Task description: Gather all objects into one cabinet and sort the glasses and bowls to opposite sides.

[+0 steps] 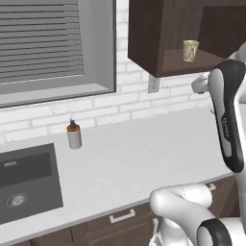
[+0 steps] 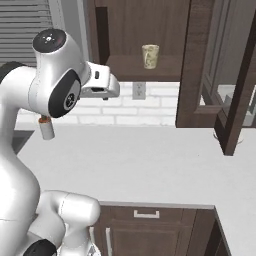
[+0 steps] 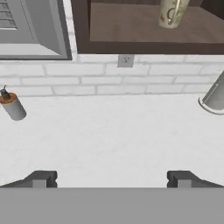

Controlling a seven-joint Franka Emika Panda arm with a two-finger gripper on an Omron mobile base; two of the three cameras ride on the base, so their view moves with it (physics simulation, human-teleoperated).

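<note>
One cream mug [image 1: 190, 50] [image 2: 150, 56] [image 3: 173, 13], one of the glasses, stands upright on the bottom shelf of the dark brown wall cabinet [image 1: 144, 33] [image 2: 125, 30]. The cabinet's glass-pane door [image 2: 192, 75] is swung open to the right. My gripper [image 3: 111, 179] hangs open over the white counter [image 3: 113, 131], in front of and below the cabinet, with nothing between its fingers. The bowls are out of view.
A small grey soap dispenser [image 1: 73, 135] [image 3: 13, 106] stands on the counter by the brick wall, left of the cabinet. A sink [image 1: 29, 182] lies at the far left under a window with blinds [image 1: 43, 43]. A wall outlet [image 3: 125, 60] sits below the cabinet. A grey shape [image 3: 215, 97] shows at the right edge.
</note>
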